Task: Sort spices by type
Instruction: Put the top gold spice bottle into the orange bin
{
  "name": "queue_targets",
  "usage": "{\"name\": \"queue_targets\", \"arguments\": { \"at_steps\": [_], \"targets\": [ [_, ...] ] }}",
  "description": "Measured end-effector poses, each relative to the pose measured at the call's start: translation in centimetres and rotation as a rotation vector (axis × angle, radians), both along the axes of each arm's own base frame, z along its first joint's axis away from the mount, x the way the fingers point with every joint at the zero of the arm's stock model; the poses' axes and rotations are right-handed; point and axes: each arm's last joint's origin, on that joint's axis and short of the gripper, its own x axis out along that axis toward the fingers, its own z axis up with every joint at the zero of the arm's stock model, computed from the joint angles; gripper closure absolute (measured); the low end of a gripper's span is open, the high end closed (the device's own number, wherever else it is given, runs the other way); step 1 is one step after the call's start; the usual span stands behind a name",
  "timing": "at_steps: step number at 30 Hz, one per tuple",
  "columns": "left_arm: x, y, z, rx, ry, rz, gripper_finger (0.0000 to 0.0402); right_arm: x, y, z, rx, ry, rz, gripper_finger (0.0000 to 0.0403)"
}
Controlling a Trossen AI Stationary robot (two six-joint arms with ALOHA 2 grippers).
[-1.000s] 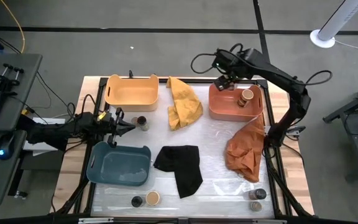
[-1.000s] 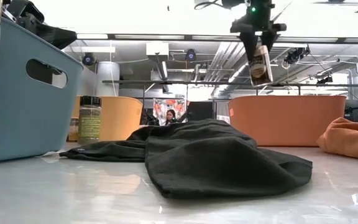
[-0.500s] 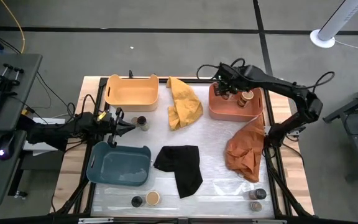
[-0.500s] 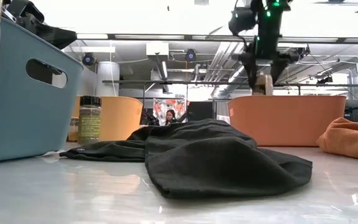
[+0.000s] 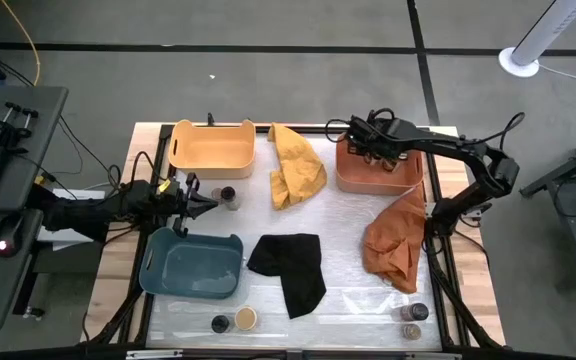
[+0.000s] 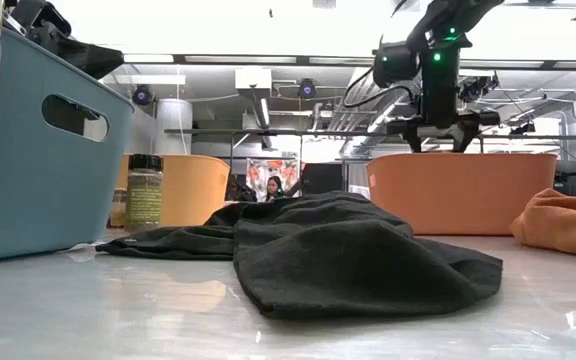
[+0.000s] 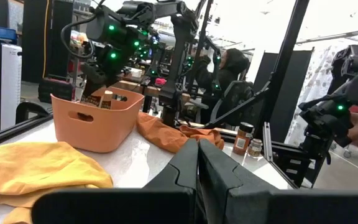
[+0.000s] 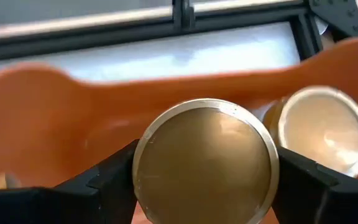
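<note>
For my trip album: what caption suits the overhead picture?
Right gripper lowers a tan-lidded spice jar into the coral tray.

Right gripper (image 8: pixel 204 180) low — left gripper (image 7: pixel 197 163) closed

Overhead, table-level, two wrist views

Three trays sit on the table: one yellow (image 5: pixel 211 148), one coral (image 5: pixel 376 172), one blue (image 5: pixel 191 265). Three cloths lie between them: yellow (image 5: pixel 296 166), black (image 5: pixel 290 268), rust-orange (image 5: pixel 396 241). Eight spice jars show in all: two in the coral tray (both tan-lidded) (image 8: pixel 205 162) (image 8: pixel 321 127), two by the yellow tray (image 5: pixel 228 197), two at the near edge (image 5: pixel 220 323) (image 5: pixel 245 318), two at the near right corner (image 5: pixel 417 313) (image 5: pixel 411 331).
</note>
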Motion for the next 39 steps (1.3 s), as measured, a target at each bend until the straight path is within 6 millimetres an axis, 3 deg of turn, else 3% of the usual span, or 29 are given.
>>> {"name": "queue_targets", "arguments": {
  "at_steps": [5, 23, 30, 34, 36, 39],
  "targets": [
    [0.0, 0.0, 0.0, 0.000, 0.000, 0.000, 0.0401, -0.3, -0.4, 0.0, 0.007, 0.010, -0.011, 0.0096],
    [0.0, 0.0, 0.0, 0.000, 0.000, 0.000, 0.0401, -0.3, -0.7, 0.0, 0.025, 0.040, 0.090, 0.0089],
    [0.0, 0.0, 0.0, 0.000, 0.000, 0.000, 0.0401, 0.3, 0.9, 2.0, 0.069, 0.045, 0.269, 0.0094],
    [0.0, 0.0, 0.0, 0.000, 0.000, 0.000, 0.0401, -0.3, 3.1, 2.2, 0.177, 0.119, 0.312, 0.0152],
    [0.0, 0.0, 0.0, 0.000, 0.000, 0.000, 0.0401, -0.5, 3.9, 2.1, 0.210, 0.164, 0.313, 0.0212],
    [0.0, 0.0, 0.0, 0.000, 0.000, 0.000, 0.0401, -0.2, 4.4, 2.1, 0.201, 0.161, 0.329, 0.0332]
  ]
}}
